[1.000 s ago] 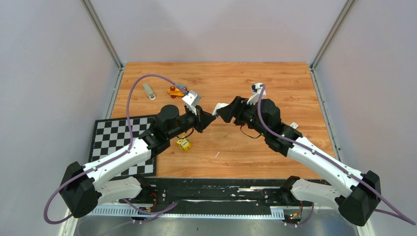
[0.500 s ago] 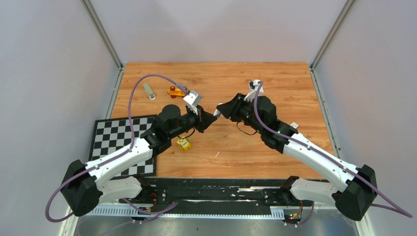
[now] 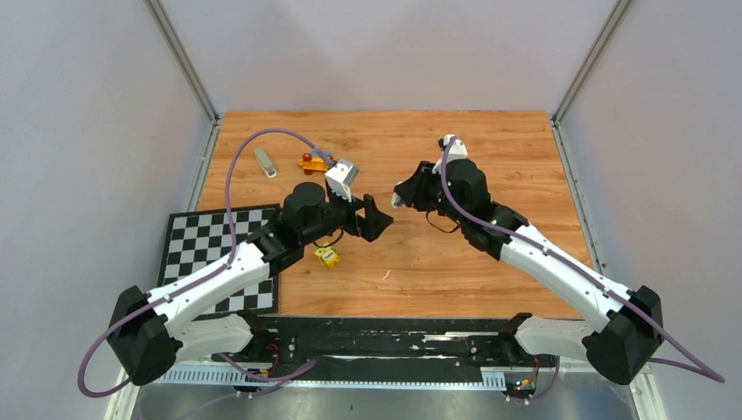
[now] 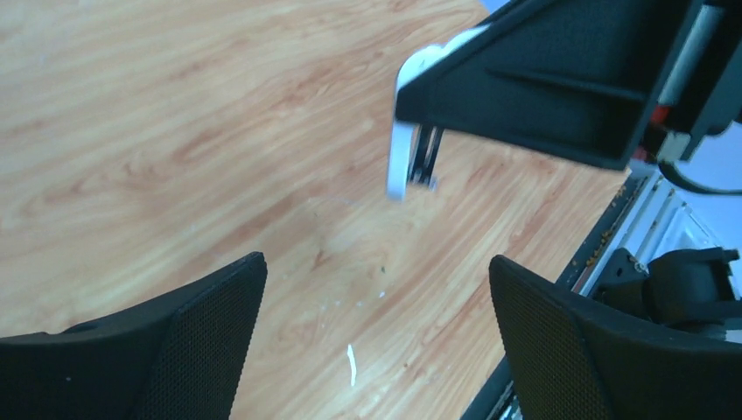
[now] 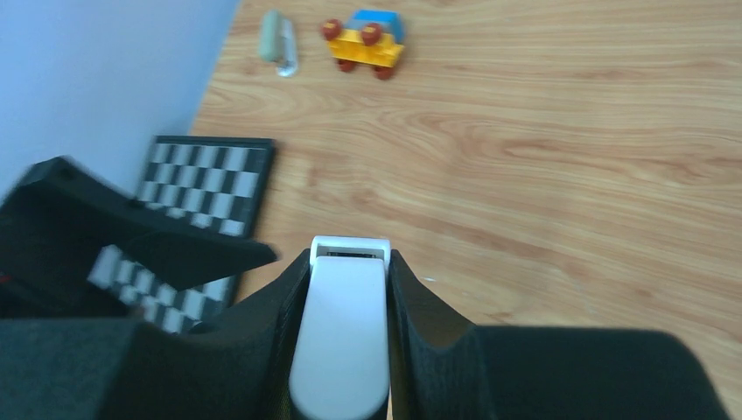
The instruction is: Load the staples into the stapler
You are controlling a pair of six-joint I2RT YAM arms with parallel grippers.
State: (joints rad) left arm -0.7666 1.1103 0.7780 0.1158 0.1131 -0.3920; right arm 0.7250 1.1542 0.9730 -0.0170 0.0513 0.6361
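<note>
One white stapler (image 5: 341, 346) clamped in right tool (image 5: 348, 267), left tool (image 4: 376, 271) spread nearby.

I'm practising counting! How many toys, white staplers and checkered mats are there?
Toys: 2 (yellow-and-blue plastic toy car, small yellow toy cube)
White plastic stapler, in the right gripper: 1
Black-and-white checkered mat: 1
Total: 4

Plain grey walls (image 3: 376, 52) enclose a wood-grain table (image 3: 507, 140) — aluminium posts (image 3: 184, 61) at the back corners.
</note>
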